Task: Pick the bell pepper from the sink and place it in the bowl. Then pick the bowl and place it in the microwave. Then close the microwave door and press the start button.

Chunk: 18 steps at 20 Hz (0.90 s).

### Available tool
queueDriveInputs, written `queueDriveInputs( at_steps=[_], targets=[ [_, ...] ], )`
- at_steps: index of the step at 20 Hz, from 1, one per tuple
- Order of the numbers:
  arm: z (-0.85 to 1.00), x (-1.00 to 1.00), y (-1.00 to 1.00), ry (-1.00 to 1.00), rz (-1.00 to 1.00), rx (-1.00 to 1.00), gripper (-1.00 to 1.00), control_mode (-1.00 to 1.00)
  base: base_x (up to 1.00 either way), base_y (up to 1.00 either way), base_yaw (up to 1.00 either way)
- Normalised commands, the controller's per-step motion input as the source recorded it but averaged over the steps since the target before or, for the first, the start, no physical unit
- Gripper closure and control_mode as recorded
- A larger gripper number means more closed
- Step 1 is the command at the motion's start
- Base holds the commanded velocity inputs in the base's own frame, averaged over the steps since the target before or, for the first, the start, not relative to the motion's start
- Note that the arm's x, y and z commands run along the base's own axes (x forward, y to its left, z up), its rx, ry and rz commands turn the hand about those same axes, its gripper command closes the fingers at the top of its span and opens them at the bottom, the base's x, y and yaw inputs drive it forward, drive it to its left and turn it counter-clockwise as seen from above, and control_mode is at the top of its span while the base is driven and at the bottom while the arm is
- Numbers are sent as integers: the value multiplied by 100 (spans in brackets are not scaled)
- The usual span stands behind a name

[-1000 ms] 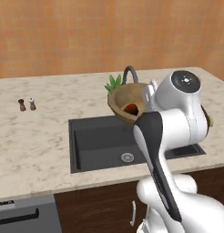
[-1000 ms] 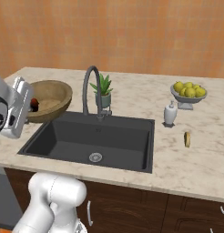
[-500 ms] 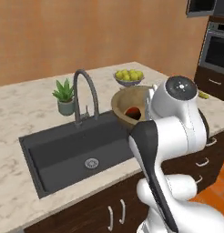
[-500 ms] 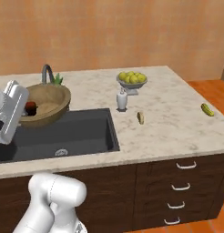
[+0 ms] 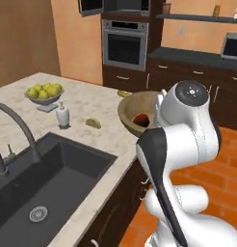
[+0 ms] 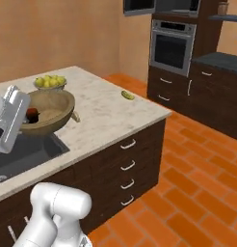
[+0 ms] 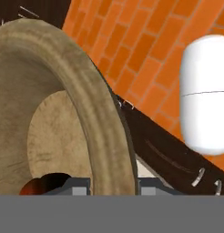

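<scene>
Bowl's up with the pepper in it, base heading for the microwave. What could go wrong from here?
1. The end effector pinches the bowl by one spot of its thick rim; the bowl could slip or tip.
2. The bell pepper lies loose near the gripped side; a tilt could roll it out onto the brick floor.
3. The bowl hangs above the countertop; a dip could clip its edge.

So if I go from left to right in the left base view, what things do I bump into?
faucet → dish of yellow fruits → soap dispenser → small green thing on the counter → wooden bowl with the bell pepper → robot arm
</scene>
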Motion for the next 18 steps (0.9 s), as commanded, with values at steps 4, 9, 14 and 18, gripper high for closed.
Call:
queueDriveInputs(
  at_steps=[4,9,14,18],
  targets=[
    [0,0,0,0,0,0,100,100,10,-98,-52],
    [0,0,0,0,0,0,100,100,70,-100,-22],
    [0,0,0,0,0,0,100,100,100,-100,-4],
    [0,0,0,0,0,0,100,100,100,-100,0]
  ],
)
